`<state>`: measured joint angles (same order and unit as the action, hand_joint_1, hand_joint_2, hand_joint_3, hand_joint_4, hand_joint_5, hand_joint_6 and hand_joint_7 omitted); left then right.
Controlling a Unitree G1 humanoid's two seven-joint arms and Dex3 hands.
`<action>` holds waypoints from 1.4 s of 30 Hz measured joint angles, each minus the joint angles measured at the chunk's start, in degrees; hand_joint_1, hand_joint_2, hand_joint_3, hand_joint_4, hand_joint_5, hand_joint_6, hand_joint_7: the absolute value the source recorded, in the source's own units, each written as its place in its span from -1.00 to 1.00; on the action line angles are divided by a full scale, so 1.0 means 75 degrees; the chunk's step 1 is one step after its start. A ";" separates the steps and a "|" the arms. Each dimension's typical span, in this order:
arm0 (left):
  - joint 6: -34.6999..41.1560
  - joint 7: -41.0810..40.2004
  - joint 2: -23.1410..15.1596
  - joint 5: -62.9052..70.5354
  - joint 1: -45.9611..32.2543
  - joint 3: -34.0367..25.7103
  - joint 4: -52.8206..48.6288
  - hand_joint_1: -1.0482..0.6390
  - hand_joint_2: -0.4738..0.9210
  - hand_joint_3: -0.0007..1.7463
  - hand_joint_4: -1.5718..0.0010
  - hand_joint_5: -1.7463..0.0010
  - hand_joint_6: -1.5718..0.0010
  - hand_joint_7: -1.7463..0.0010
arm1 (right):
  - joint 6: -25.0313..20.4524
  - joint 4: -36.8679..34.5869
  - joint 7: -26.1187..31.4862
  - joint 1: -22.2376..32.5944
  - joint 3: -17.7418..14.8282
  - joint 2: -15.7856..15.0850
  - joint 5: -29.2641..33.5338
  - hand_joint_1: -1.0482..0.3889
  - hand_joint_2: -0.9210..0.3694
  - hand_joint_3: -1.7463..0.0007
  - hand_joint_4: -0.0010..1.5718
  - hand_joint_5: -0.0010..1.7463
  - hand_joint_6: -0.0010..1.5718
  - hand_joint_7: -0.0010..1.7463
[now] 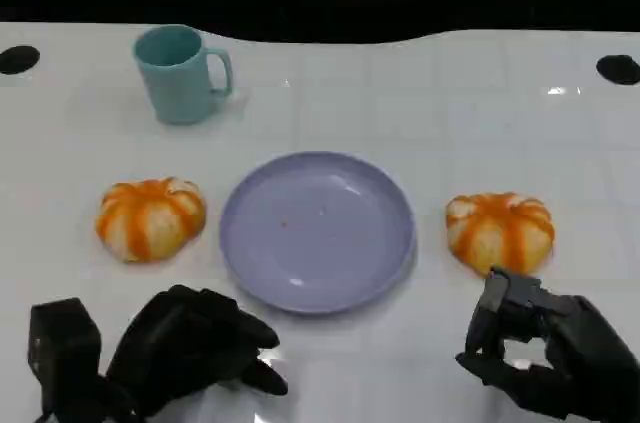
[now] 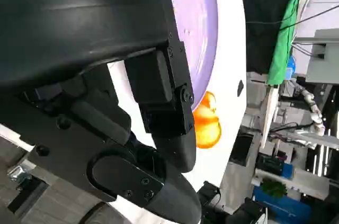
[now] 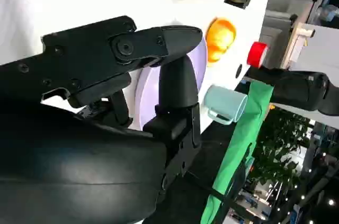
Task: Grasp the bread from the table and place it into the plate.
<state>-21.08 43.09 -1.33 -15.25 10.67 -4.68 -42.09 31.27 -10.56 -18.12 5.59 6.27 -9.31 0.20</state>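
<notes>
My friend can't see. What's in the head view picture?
An empty round lilac plate sits mid-table between two orange-striped bread buns, one left, one right. A teal mug stands behind; the left hand and right hand hover nearby.

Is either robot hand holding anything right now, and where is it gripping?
Nothing is held. The left robot hand and right robot hand are both empty, near the table's front edge.

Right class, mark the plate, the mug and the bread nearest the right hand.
plate (image 1: 385, 243), head view, bare right rim.
mug (image 1: 180, 83), head view, outer wall.
bread (image 1: 500, 228), head view, top crust.
</notes>
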 measured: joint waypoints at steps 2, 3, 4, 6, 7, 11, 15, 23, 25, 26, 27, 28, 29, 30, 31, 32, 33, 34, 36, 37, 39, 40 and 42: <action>-0.0001 0.0000 0.0000 0.0000 0.0000 0.0000 -0.0001 -1.00 0.76 -0.99 -1.00 0.72 -1.00 0.96 | 0.0003 -0.0014 0.0000 -0.0004 0.0000 0.0000 -0.0004 -0.16 -1.00 0.76 -0.13 1.00 -0.33 0.89; -0.0003 0.0000 0.0000 0.0000 0.0000 0.0000 -0.0001 -1.00 0.76 -1.00 -1.00 0.72 -1.00 0.97 | 0.0005 -0.0030 -0.0001 -0.0009 0.0000 0.0000 -0.0004 -0.16 -1.00 0.76 -0.13 1.00 -0.33 0.89; -0.0003 0.0000 0.0000 0.0000 0.0000 0.0000 -0.0003 -1.00 0.76 -1.00 -1.00 0.73 -0.99 0.97 | 0.0005 -0.0045 -0.0001 -0.0017 0.0000 0.0000 -0.0004 -0.15 -1.00 0.76 -0.13 1.00 -0.33 0.89; -0.0003 0.0002 0.0000 -0.0010 0.0000 -0.0002 -0.0004 -1.00 0.76 -1.00 -1.00 0.73 -1.00 0.97 | 0.0005 -0.0050 -0.0001 -0.0022 0.0000 0.0000 -0.0003 -0.14 -1.00 0.76 -0.13 1.00 -0.33 0.89; -0.0003 0.0002 0.0000 -0.0011 0.0000 -0.0003 -0.0004 -1.00 0.76 -1.00 -1.00 0.73 -1.00 0.97 | 0.0005 -0.0049 -0.0001 -0.0023 0.0000 0.0000 -0.0004 -0.14 -1.00 0.76 -0.13 1.00 -0.33 0.89; -0.0003 0.0000 -0.0001 -0.0009 0.0000 -0.0001 -0.0004 -1.00 0.76 -1.00 -1.00 0.72 -1.00 0.96 | -0.0027 -0.0026 0.0000 -0.0023 0.0000 0.0000 0.0004 -0.15 -1.00 0.76 -0.14 1.00 -0.33 0.89; -0.0002 -0.0002 0.0000 -0.0008 0.0000 -0.0001 -0.0004 -1.00 0.77 -1.00 -1.00 0.72 -1.00 0.96 | -0.0071 0.0006 0.0001 -0.0022 0.0000 0.0000 0.0007 -0.15 -1.00 0.77 -0.14 1.00 -0.33 0.90; -0.0002 -0.0004 0.0000 -0.0006 0.0000 0.0000 -0.0004 -1.00 0.77 -1.00 -1.00 0.72 -1.00 0.96 | -0.0073 0.0015 0.0001 -0.0025 0.0000 -0.0004 0.0024 -0.15 -1.00 0.74 -0.18 1.00 -0.38 0.86; -0.0003 -0.0004 0.0000 -0.0006 0.0000 0.0000 -0.0005 -1.00 0.77 -1.00 -1.00 0.72 -1.00 0.96 | -0.0097 0.0047 -0.0014 -0.0041 0.0000 -0.0024 0.0024 -0.16 -1.00 0.74 -0.21 1.00 -0.40 0.81; -0.0003 -0.0004 0.0000 -0.0005 0.0000 0.0000 -0.0005 -1.00 0.77 -1.00 -1.00 0.72 -1.00 0.96 | -0.0144 0.0086 -0.0037 -0.0057 0.0000 -0.0043 0.0024 -0.16 -1.00 0.74 -0.24 1.00 -0.40 0.77; -0.0003 -0.0004 0.0000 -0.0003 0.0000 0.0001 -0.0005 -1.00 0.78 -0.99 -0.99 0.73 -0.99 0.97 | -0.0179 0.0115 -0.0057 -0.0080 0.0000 -0.0071 0.0027 -0.18 -1.00 0.74 -0.31 0.99 -0.40 0.66; -0.0016 -0.0004 0.0000 0.0001 0.0000 0.0001 -0.0010 -1.00 0.78 -0.99 -1.00 0.73 -0.99 0.97 | -0.0197 0.0136 -0.0056 -0.0109 -0.0004 -0.0107 0.0057 -0.19 -1.00 0.75 -0.35 0.95 -0.41 0.58; -0.0027 -0.0004 -0.0001 0.0004 0.0001 0.0001 -0.0017 -1.00 0.78 -0.99 -1.00 0.73 -1.00 0.97 | -0.0198 0.0160 -0.0046 -0.0143 -0.0013 -0.0152 0.0143 -0.20 -1.00 0.76 -0.39 0.91 -0.42 0.49; -0.0039 -0.0004 0.0000 0.0004 0.0001 0.0001 -0.0030 -1.00 0.78 -1.00 -1.00 0.73 -1.00 0.97 | -0.0197 0.0182 -0.0022 -0.0185 -0.0027 -0.0198 0.0255 -0.19 -1.00 0.77 -0.46 0.80 -0.46 0.31; -0.0046 -0.0004 0.0000 0.0004 0.0002 0.0001 -0.0049 -1.00 0.78 -1.00 -1.00 0.73 -1.00 0.97 | -0.0194 0.0218 0.0023 -0.0222 -0.0040 -0.0241 0.0355 -0.19 -1.00 0.79 -0.49 0.74 -0.48 0.20; -0.0048 -0.0003 0.0000 0.0003 0.0002 0.0001 -0.0069 -1.00 0.78 -1.00 -1.00 0.73 -1.00 0.97 | -0.0190 0.0267 0.0060 -0.0262 -0.0058 -0.0289 0.0449 -0.19 -1.00 0.81 -0.52 0.65 -0.50 0.05; -0.0048 -0.0003 0.0000 0.0003 0.0002 0.0001 -0.0082 -1.00 0.78 -1.00 -1.00 0.73 -1.00 0.97 | -0.0187 0.0326 0.0122 -0.0305 -0.0079 -0.0335 0.0561 -0.19 -1.00 0.83 -0.55 0.56 -0.51 -0.03; -0.0048 -0.0003 0.0000 0.0003 0.0002 0.0001 -0.0086 -1.00 0.78 -1.00 -1.00 0.73 -1.00 0.97 | -0.0187 0.0387 0.0178 -0.0351 -0.0098 -0.0374 0.0659 -0.19 -1.00 0.86 -0.57 0.40 -0.50 -0.19; -0.0048 -0.0005 -0.0001 0.0007 0.0003 0.0003 -0.0086 -1.00 0.78 -1.00 -1.00 0.73 -1.00 0.97 | -0.0202 0.0528 0.0299 -0.0407 -0.0146 -0.0466 0.0917 -0.17 -1.00 0.89 -0.64 0.22 -0.49 -0.39; -0.0048 -0.0006 -0.0001 0.0010 0.0002 0.0003 -0.0086 -1.00 0.78 -1.00 -1.00 0.73 -1.00 0.97 | -0.0204 0.0607 0.0349 -0.0431 -0.0183 -0.0529 0.1038 -0.17 -1.00 0.90 -0.67 0.18 -0.50 -0.43; -0.0051 -0.0007 -0.0002 0.0013 0.0003 0.0005 -0.0086 -1.00 0.78 -1.00 -1.00 0.73 -1.00 0.97 | -0.0202 0.0698 0.0461 -0.0516 -0.0282 -0.0689 0.1276 -0.20 -1.00 0.92 -0.69 0.01 -0.47 -0.63; -0.0067 -0.0007 -0.0002 0.0018 0.0003 0.0005 -0.0087 -1.00 0.77 -1.00 -1.00 0.73 -1.00 0.97 | -0.0202 0.0711 0.0539 -0.0563 -0.0328 -0.0777 0.1406 -0.21 -1.00 0.93 -0.68 -0.07 -0.44 -0.73; -0.0084 -0.0007 -0.0002 0.0020 0.0003 0.0004 -0.0089 -1.00 0.79 -0.99 -1.00 0.73 -0.99 0.97 | -0.0196 0.0720 0.0701 -0.0658 -0.0382 -0.0948 0.1710 -0.25 -1.00 0.94 -0.71 -0.18 -0.45 -0.85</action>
<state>-21.71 43.04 -1.34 -15.10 10.69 -4.65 -42.75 29.80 -5.16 -12.86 0.66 3.40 -16.42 13.03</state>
